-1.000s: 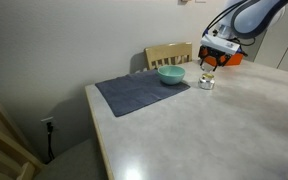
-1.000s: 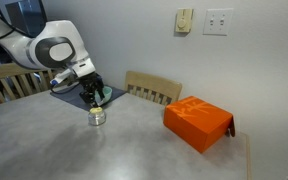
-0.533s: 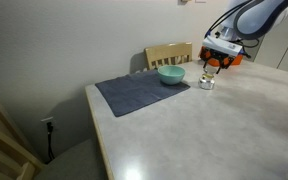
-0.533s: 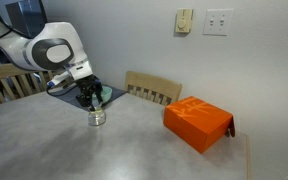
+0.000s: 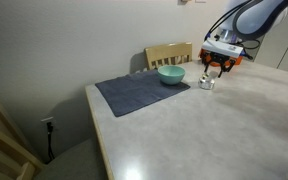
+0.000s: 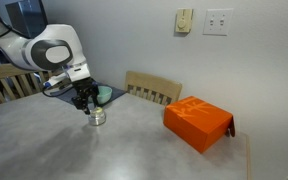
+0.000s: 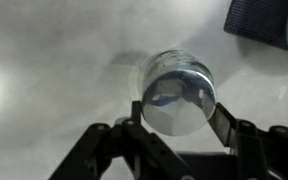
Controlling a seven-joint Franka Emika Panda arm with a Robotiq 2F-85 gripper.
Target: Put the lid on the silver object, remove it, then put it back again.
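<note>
The gripper [image 7: 177, 108] is clamped on the lid [image 7: 180, 95], with fingers at its 9 and 3 o'clock in the wrist view. The lid sits on or just over the pot [image 7: 176, 62]; I cannot tell if it is seated. In exterior views the pot stands on the table [image 5: 184, 130], bowl [image 5: 171, 75] at its 9 o'clock in view 1, box [image 6: 197, 122] at its 3 o'clock in view 2. This looks like a placing step: lower straight, release, then regrip to lift. Against a second ago, the gripper is slightly lower; the pot, bowl and box are unmoved.
</note>
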